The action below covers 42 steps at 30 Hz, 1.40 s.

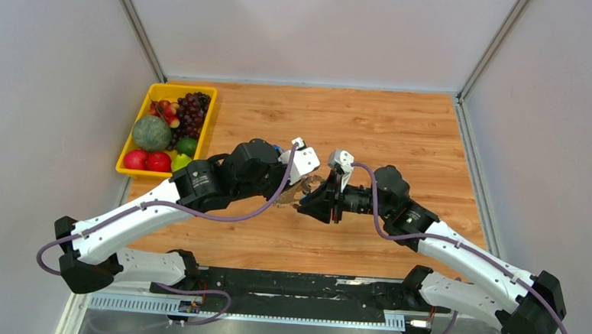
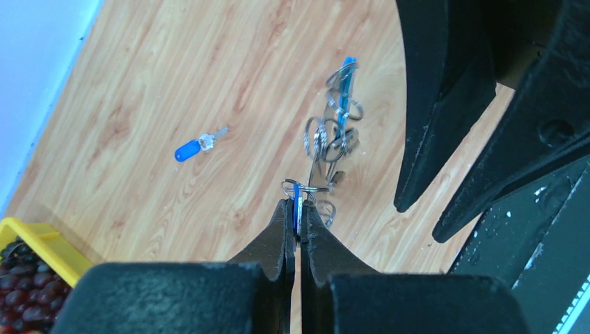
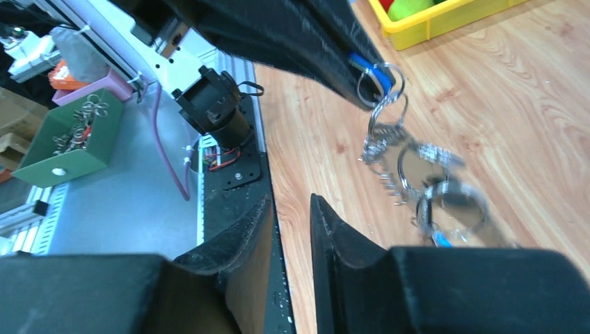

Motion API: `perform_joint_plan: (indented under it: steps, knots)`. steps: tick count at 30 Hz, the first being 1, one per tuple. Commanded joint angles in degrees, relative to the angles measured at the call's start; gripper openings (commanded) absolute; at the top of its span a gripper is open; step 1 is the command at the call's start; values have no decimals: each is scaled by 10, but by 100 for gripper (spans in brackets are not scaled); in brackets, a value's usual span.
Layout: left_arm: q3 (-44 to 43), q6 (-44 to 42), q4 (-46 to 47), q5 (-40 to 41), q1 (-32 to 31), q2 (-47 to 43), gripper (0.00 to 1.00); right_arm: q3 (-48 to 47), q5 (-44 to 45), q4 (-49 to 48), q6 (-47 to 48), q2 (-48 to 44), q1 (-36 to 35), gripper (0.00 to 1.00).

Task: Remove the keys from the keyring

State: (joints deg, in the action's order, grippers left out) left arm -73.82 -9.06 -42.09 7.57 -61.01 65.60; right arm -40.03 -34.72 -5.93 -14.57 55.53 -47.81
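My left gripper (image 2: 298, 207) is shut on a blue-headed key (image 2: 297, 195) that hangs on a small ring. From it the bunch of small rings and keys (image 2: 327, 136) stretches away to the large silvery keyring with its blue segment (image 2: 343, 82). One blue-headed key (image 2: 198, 146) lies loose on the wood. In the right wrist view the left fingers (image 3: 313, 42) hold the blue key (image 3: 369, 69), and the keyring (image 3: 452, 205) is blurred beside my right gripper (image 3: 291, 200). The right gripper is open and empty, close to the bunch. In the top view both grippers (image 1: 311, 192) meet at mid-table.
A yellow bin (image 1: 128, 171) of fruit stands at the far left and shows in the left wrist view (image 2: 35, 240). A green box (image 3: 69, 139) holding metal rings sits beyond the table's near edge. White walls enclose the table on three sides.
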Motion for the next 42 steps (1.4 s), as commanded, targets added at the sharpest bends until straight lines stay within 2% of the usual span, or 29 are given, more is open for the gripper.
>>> perform_joint_plan:
  steps: [1,8,13,15,18,23,30,35,42]
  knots:
    - [-55,22,-17,26,1,19,0,11,39,11,40,-33,3,31]
    - [-68,30,-34,8,1,30,0,42,72,-18,84,-113,2,35]
    - [-76,37,-40,-7,1,35,0,99,94,-105,99,-168,2,41]
    - [-79,40,-40,-13,1,36,0,123,107,-146,98,-179,1,47]
    - [-82,43,-41,-19,1,36,0,154,130,-202,109,-187,-6,48]
    - [-82,44,-39,-18,1,37,0,190,141,-295,159,-174,-27,48]
    - [-69,37,-16,-24,1,33,0,202,179,-359,238,-126,-71,46]
    - [-66,31,-11,-34,1,34,0,185,241,-355,283,-90,-108,46]
    - [-64,29,-8,-53,1,27,0,177,288,-378,289,-59,-116,47]
